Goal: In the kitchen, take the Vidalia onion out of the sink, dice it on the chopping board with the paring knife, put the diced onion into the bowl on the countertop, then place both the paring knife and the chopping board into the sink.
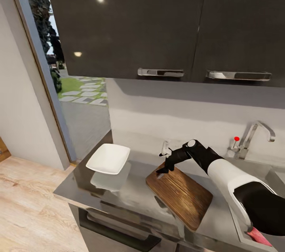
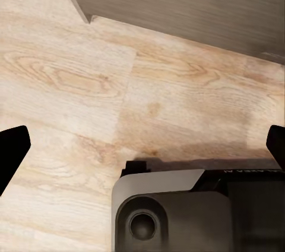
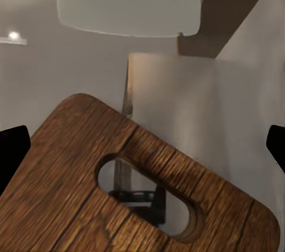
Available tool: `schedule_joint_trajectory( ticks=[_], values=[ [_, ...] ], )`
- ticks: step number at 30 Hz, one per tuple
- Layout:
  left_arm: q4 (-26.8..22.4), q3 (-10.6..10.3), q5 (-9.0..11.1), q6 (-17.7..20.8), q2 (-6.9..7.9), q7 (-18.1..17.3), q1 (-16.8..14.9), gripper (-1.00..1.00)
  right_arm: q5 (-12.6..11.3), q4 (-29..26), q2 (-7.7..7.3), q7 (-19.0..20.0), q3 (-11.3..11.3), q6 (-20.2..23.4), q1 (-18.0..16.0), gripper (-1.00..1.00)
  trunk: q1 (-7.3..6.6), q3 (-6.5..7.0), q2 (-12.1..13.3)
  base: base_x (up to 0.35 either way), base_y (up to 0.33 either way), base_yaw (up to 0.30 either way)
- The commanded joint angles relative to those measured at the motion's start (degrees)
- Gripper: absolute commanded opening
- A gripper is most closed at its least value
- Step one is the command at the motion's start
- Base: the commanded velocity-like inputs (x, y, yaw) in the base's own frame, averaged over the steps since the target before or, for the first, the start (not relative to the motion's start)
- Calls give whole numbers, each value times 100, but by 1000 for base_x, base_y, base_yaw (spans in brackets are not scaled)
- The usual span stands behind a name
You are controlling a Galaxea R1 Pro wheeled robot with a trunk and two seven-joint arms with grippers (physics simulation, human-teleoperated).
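Right under my right gripper [image 3: 142, 145] sits the chopping board [image 3: 89, 175], its slotted handle end directly below the fingers, which are spread wide with nothing between them. From the head view the chopping board [image 1: 180, 192] lies on the countertop [image 1: 130, 188], long axis running diagonally from the handle end near my right gripper [image 1: 163, 170] back toward the sink [image 1: 269, 173]. Just beyond the handle end sits the bowl [image 1: 109, 158]; the bowl [image 3: 127, 0] is empty. So my right arm is the near one. My left gripper [image 2: 142, 145] hangs spread over wood floor [image 2: 71, 74], well away. Onion and knife I can't pick out; my forearm covers much of the basin, and a red sliver [image 1: 259, 237] at its edge is too cut off to name.
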Motion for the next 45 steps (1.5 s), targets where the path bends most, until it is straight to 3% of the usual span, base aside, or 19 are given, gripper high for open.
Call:
schedule_joint_trajectory(
  ticks=[1, 45],
  values=[
    [-6, -2, -1, -9, 1, -1, 1, 100, 44, -10, -1, 18, -11, -12, -2, 100, 2, -18, -8, 21, 23, 0],
    [5, -2, -1, -9, 1, 3, 1, 100, 52, 16, -15, 27, -2, -44, -2, 100, 2, -431, -8, 43, -24, 0]
  ],
)
